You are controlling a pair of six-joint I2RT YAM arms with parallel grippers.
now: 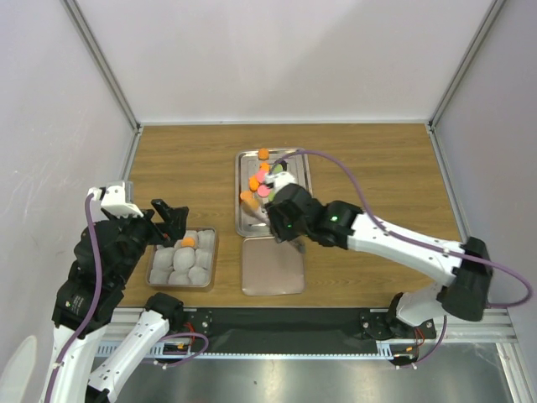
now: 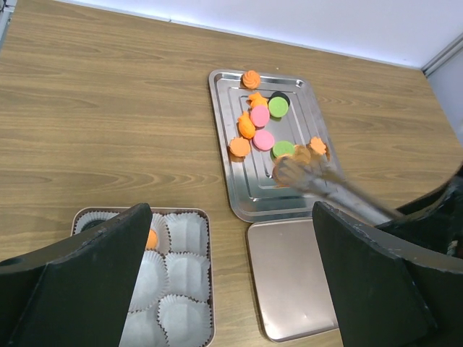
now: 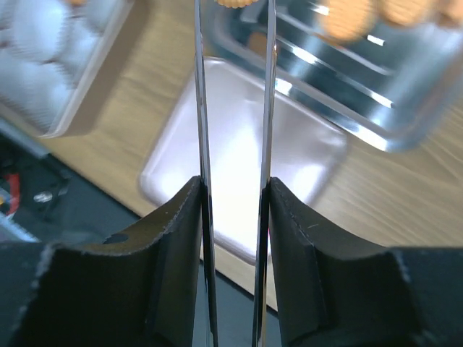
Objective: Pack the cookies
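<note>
Several cookies (image 1: 260, 180), orange, pink, green and black, lie on the steel tray (image 1: 302, 168) at the table's middle; the left wrist view shows the same cookies (image 2: 260, 116) on the tray (image 2: 239, 181). My right gripper (image 3: 233, 191) is shut on metal tongs (image 3: 202, 108), and these tongs (image 2: 340, 191) reach over the tray's near left part. An orange cookie (image 3: 233, 2) shows between the tong blades at the frame's top edge. One orange cookie (image 2: 151, 238) sits in a white paper cup of the small box (image 2: 184, 235). My left gripper (image 2: 231, 210) hangs open above the box, holding nothing.
A flat rose-coloured lid (image 1: 273, 266) lies just in front of the steel tray, right of the box (image 1: 182, 259). The right arm (image 1: 394, 239) crosses the table's right half. White walls close in the wooden table on three sides.
</note>
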